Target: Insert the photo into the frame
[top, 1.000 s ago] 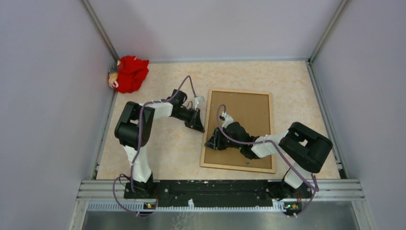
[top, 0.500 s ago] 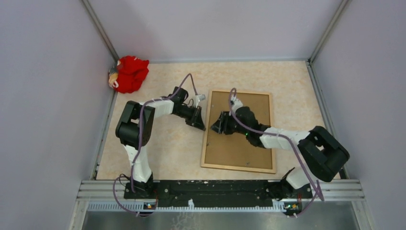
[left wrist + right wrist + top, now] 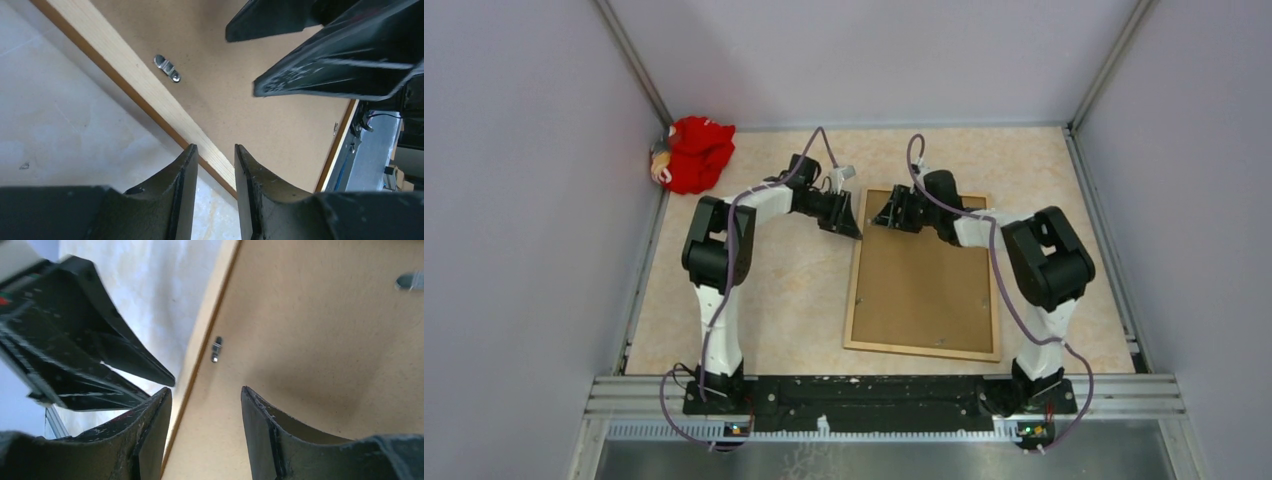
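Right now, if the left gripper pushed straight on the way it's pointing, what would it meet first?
Most likely the golden-brown wooden picture frame: the left gripper aims its open fingers at the frame's narrow moulding, which shows between the tips. Depth is unclear, but nothing seems to lie nearer.

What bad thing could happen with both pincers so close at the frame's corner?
The left pincer and right pincer hang open, very near each other, so they might bump. The left one sits over the wooden edge of the frame, which lies flat on the table; a nudge could slide it. The metal clip on the backing board is small, so a finger may slip off it.
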